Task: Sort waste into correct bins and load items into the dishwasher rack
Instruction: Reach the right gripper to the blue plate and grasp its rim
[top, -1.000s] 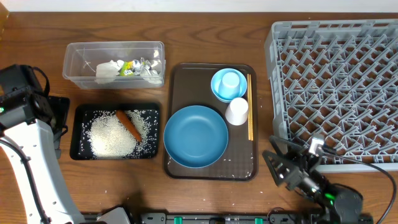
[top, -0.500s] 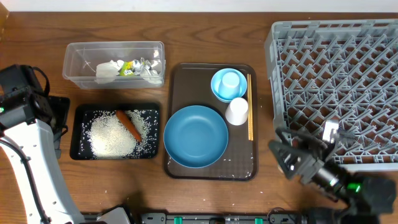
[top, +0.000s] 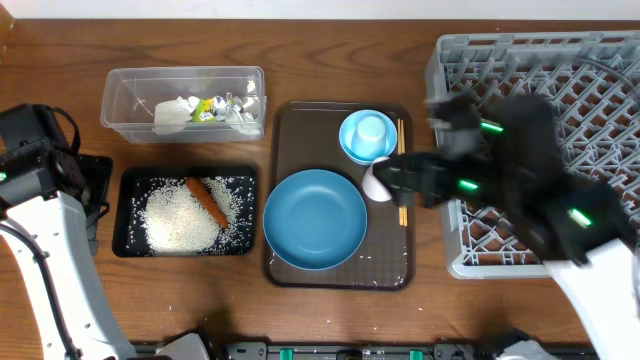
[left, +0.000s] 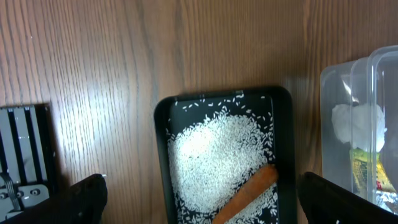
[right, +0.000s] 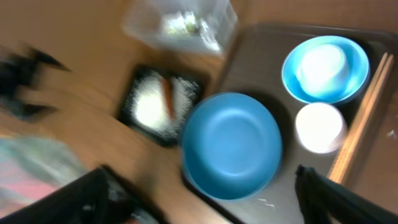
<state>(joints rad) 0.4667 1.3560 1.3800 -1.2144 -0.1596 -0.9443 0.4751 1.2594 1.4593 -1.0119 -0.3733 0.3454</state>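
Your right claw (right: 200, 171) hangs spread wide over a brown wooden table (top: 330, 40). Ahead of it lies the dark blue plate (right: 231, 146), with the white cup (right: 319, 127) seemingly near its right finger, though blurred.

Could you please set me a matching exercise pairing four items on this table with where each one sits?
Things:
1. carrot
2. crumpled napkin
3. chopsticks
4. light blue bowl

Places:
A. in the clear tub
B. along the brown serving tray edge nearest the dishwasher rack
C. on the rice in the black tray
D. on the serving tray, behind the dark blue plate

Pairs: 1-C, 2-A, 3-B, 4-D
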